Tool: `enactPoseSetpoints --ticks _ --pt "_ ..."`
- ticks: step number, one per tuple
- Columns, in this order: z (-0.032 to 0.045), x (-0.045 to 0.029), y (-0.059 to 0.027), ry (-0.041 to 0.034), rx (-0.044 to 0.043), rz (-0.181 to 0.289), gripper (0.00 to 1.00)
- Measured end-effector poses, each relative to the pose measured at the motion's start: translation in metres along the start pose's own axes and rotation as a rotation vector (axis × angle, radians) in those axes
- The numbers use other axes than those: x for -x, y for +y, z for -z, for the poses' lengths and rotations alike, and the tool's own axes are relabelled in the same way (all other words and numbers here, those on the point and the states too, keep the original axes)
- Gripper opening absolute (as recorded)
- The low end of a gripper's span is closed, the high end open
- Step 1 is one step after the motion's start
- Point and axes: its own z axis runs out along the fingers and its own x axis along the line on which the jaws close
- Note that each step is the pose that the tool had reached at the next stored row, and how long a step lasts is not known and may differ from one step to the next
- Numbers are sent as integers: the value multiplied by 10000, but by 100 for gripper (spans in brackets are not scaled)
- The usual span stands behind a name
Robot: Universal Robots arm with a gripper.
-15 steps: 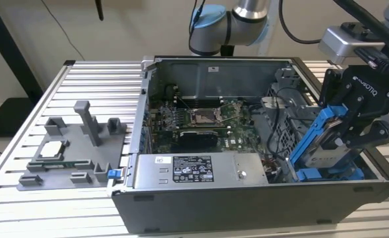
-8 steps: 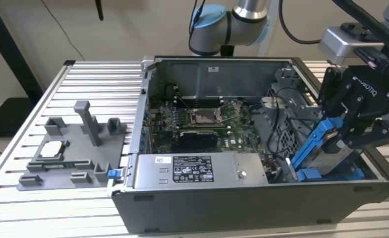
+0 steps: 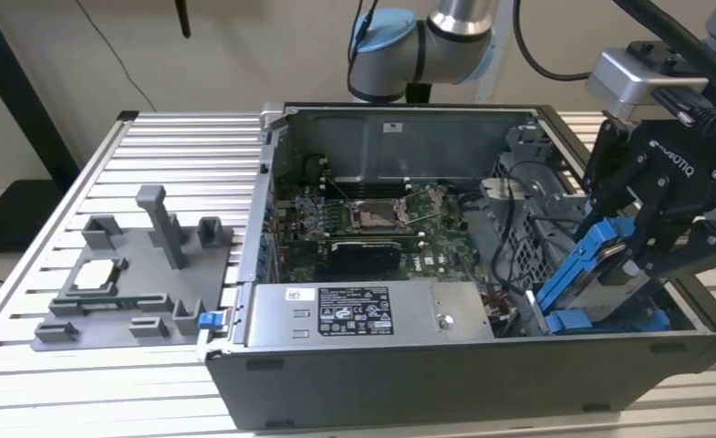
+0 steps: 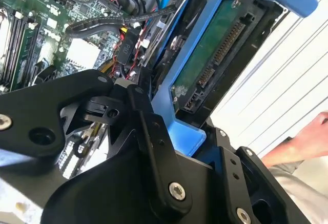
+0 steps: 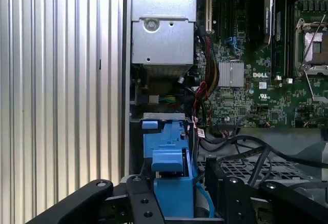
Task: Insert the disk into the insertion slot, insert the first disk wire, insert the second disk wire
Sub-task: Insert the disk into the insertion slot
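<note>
At the near edge of the exterior view: open computer case (image 3: pixel 455 374) on the slatted aluminium table (image 3: pixel 41 401). A silver power supply box (image 3: pixel 370 310) lies along the case's front wall.

At 4 o'clock inside the case, the disk (image 3: pixel 583 269) stands tilted. Its lower end is down in the corner just beside the power supply box, and its upper end leans toward 1 o'clock. The gripper (image 3: pixel 662 251) does not have hold of it: it is open around the blue carrier, with nothing in its grasp.

In both wrist views the black fingers (image 5: pixel 143 203) flank the carrier. In the second wrist view the disk's green board and connector face the camera. In the first wrist view the disk's far end reaches the grey sheet-metal lip of the insertion slot (image 5: pixel 164 116), beside a blue tab. Cannot tell whether it has entered. The disk is not lying flat.

At 9 o'clock from the case, a grey fixture (image 3: pixel 139 274) sits on the table, well apart. Deeper in, the motherboard (image 3: pixel 370 219) covers the case floor. At 12 o'clock, beyond the back wall, is the arm (image 3: pixel 419 41).

In the second wrist view, a person's hand (image 4: pixel 302 139) shows past the disk.
</note>
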Motion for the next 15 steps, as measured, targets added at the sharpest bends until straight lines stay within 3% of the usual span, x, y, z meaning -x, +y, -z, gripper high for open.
enactPoseSetpoints --ticks 7,15 --pt "-1 0 5 -3 -38 0 100" --pt "6 -7 63 -73 -83 -42 100"
